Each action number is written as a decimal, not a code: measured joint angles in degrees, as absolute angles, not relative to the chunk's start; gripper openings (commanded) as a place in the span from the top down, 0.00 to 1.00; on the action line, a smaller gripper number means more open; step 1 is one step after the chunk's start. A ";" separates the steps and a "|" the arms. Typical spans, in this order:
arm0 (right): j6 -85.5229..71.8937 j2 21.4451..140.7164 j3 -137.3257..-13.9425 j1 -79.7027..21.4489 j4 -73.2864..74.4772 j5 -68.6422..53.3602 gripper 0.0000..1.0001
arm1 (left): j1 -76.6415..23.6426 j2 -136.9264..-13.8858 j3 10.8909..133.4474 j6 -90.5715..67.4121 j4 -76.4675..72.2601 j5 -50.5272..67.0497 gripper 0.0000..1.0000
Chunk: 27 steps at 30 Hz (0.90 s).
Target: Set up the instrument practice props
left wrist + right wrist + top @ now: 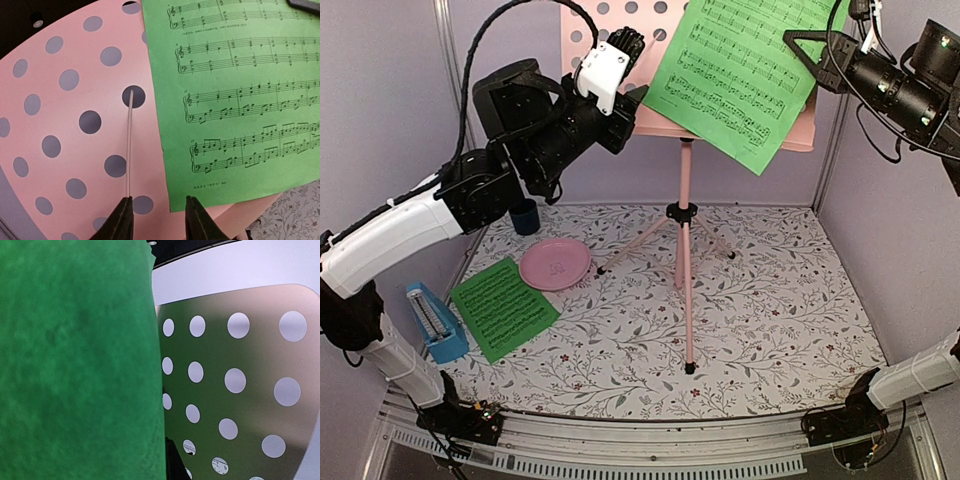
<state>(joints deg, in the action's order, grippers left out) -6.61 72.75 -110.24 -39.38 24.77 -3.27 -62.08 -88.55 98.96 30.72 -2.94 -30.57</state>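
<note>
The pink tripod music stand [685, 215] stands at mid table, its perforated desk [582, 30] at the top. One green sheet-music page [735, 70] lies tilted on the desk. My right gripper [810, 50] is shut on the page's right edge. The right wrist view shows the page's blurred back [75, 365] and the desk [250, 405]. My left gripper [157, 212] is open and empty. It is close to the desk [65, 110], beside the page's lower left corner [235, 100]. The second green page [504, 307] lies flat at front left. The blue metronome [432, 322] stands beside it.
A round pink disc [555, 264] lies left of the stand's legs, and a small dark blue cup [525, 215] stands behind it near the back wall. Lavender walls close in the floral table [770, 300] on three sides. The left arm [390, 235] reaches over the metronome.
</note>
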 measured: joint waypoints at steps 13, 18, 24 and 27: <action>-4.84 73.30 -110.24 -39.38 24.29 -1.93 1.00 | -61.34 -90.41 103.18 35.51 -2.96 -33.98 0.70; -4.71 73.32 -110.24 -39.38 24.14 -1.93 1.00 | -59.96 -92.36 105.86 35.86 -1.56 -33.91 0.76; -4.56 73.32 -110.24 -39.38 23.99 -1.76 1.00 | -59.42 -93.08 106.67 36.18 -0.49 -33.19 0.85; -4.32 73.32 -110.24 -39.38 23.97 -1.52 1.00 | -59.44 -93.08 106.67 36.18 -0.36 -32.69 0.88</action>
